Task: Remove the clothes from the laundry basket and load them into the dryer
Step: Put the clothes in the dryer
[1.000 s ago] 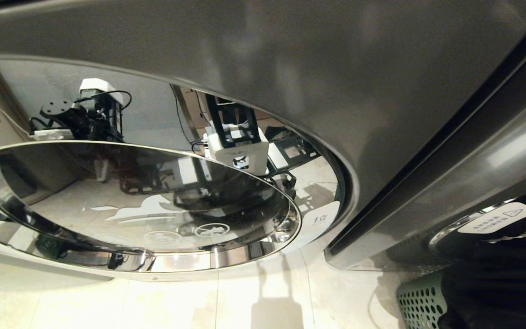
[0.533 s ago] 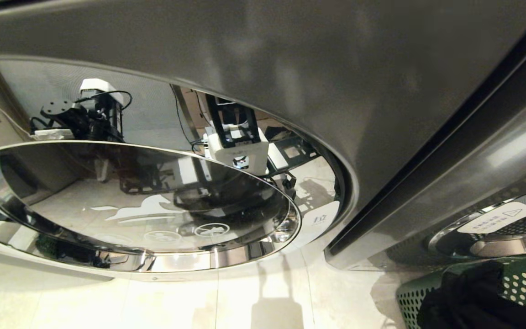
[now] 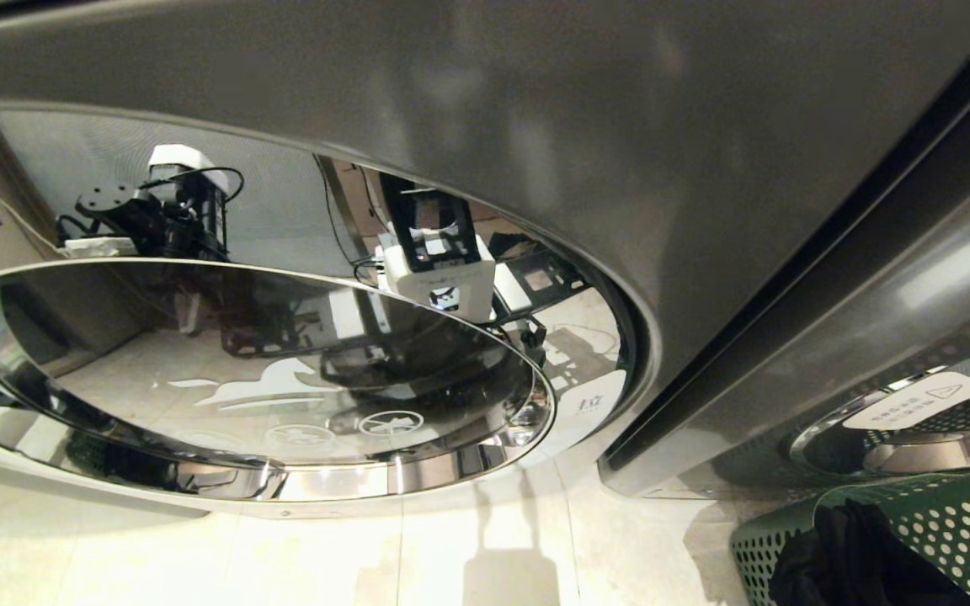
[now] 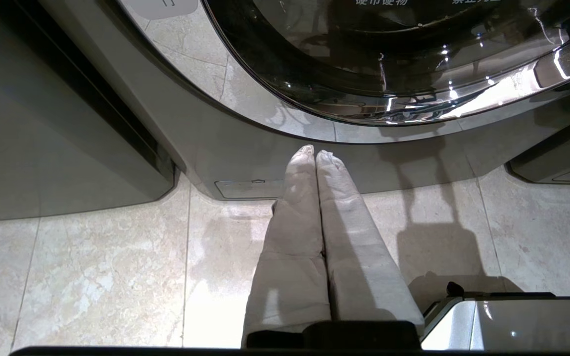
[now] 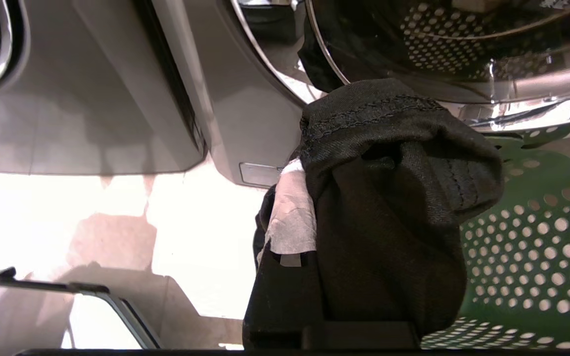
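Black clothes (image 3: pixel 851 564) in laundry basket (image 3: pixel 948 530)

Under me runs a pale, glossy marble-tiled floor (image 3: pixel 300 555) with thin grout lines. On it stand three dark grey metal laundry machines (image 3: pixel 535 126), side by side, and my dark green perforated plastic basket (image 3: pixel 940 539) beside them.
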Motion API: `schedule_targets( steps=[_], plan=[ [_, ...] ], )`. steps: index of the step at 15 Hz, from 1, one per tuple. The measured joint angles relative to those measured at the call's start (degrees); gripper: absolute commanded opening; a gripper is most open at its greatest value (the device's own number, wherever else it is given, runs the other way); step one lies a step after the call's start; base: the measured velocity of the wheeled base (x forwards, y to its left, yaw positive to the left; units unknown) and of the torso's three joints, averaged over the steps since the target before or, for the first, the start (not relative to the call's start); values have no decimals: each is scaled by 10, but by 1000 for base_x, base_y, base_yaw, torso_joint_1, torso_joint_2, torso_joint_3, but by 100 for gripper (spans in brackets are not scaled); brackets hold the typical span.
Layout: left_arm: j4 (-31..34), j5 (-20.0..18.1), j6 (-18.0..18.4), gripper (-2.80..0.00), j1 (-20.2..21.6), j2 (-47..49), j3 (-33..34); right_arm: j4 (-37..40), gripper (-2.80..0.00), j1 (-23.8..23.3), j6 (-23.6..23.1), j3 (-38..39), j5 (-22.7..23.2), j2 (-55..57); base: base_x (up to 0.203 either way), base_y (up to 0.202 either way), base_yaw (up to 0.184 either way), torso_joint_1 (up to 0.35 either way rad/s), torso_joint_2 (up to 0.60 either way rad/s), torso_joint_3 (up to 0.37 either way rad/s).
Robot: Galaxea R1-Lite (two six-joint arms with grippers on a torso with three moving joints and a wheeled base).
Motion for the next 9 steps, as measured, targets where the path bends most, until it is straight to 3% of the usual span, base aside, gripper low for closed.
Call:
schedule_targets(
  steps=[3,9],
  plan=[
    [0,0,0,-280,0,0,0,-1,-280,0,23,1,-1,-1,0,0,0,0,0,0],
    [0,0,0,-280,0,0,0,0,-280,0,27,1,-2,-2,0,0,0,0,0,0]
  ],
)
